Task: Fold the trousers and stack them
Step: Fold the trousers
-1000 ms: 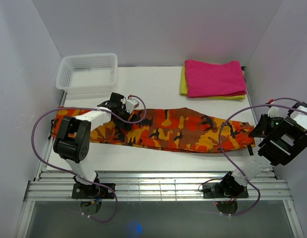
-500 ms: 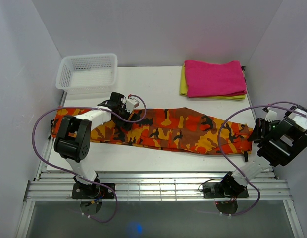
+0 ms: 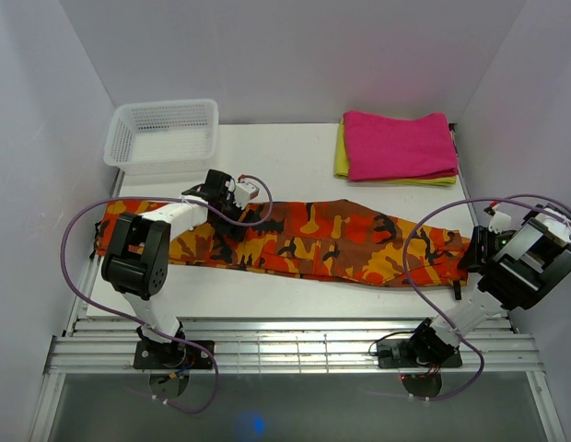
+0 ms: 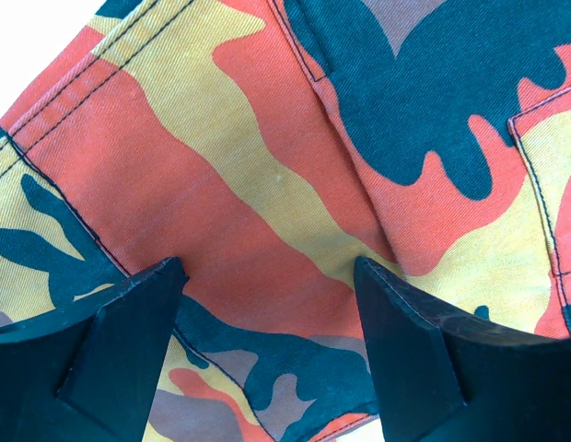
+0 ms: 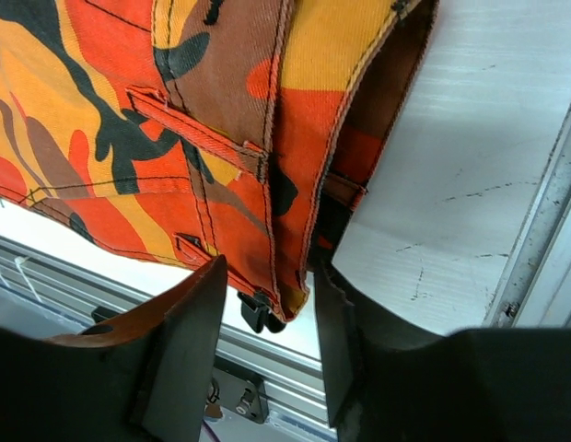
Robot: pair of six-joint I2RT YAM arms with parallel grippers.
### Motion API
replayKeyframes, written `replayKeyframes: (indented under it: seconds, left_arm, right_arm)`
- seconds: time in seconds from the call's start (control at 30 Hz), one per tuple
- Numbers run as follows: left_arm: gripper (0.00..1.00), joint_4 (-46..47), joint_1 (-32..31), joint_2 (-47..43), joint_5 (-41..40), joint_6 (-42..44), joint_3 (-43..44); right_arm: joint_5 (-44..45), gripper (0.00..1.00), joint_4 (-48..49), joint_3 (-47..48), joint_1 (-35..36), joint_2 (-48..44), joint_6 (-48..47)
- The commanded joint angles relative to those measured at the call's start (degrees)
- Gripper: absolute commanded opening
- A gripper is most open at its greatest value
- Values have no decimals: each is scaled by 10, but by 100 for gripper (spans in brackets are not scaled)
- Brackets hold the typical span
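REMOTE STATION: Camouflage trousers (image 3: 313, 235) lie stretched full length across the white table (image 3: 295, 152), with both arms down at the cloth.

The left gripper (image 4: 267, 272) stands with its jaws spread wide. In my left wrist view the orange, yellow and black print fills the whole gap between the two dark fingers (image 4: 120, 354) and runs on past both. A stitched seam (image 4: 55, 189) crosses just beyond the left tip, and a stitched corner (image 4: 530, 157) shows off to the right of the right tip. From above, this gripper sits over the far edge of the trousers, toward their left end. I cannot tell whether the tips rest on the fabric.

The right gripper (image 5: 269, 267) is at the trousers' other end. Its jaws stand narrow, and the waistband corner (image 5: 285, 230) reaches in between them. A small black fastener (image 5: 258, 315) shows at the cloth's edge in the same gap. A belt loop (image 5: 193, 129) lies ahead of the left tip, and the rest of the garment spreads away ahead and to the left. Bare table and a metal rail (image 5: 543, 221) lie to the right of the right tip. I cannot tell whether the pads are pressing on the waistband or only standing either side of it.

Well beyond both grippers, at the far side of the table, are a white mesh basket (image 3: 129, 138) and a folded magenta cloth (image 3: 396, 143) lying on a yellow cloth (image 3: 341, 161).
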Motion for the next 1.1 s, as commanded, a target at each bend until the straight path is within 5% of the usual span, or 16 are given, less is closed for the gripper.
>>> replayKeyframes:
  seconds: [0.0, 0.17, 0.4, 1.07]
  left_arm:
    - [86, -56, 14, 65, -24, -12, -39]
    - [86, -58, 14, 71, -22, -15, -32]
    - [86, -61, 14, 78, -21, -15, -25]
    - [85, -59, 14, 95, -15, -22, -23]
  right_arm:
    - [-38, 46, -7, 9, -11, 13, 6]
    - [-55, 38, -21, 16, -9, 20, 0]
    - [-73, 8, -34, 44, -9, 27, -8]
    - [-94, 8, -46, 141, -9, 44, 3]
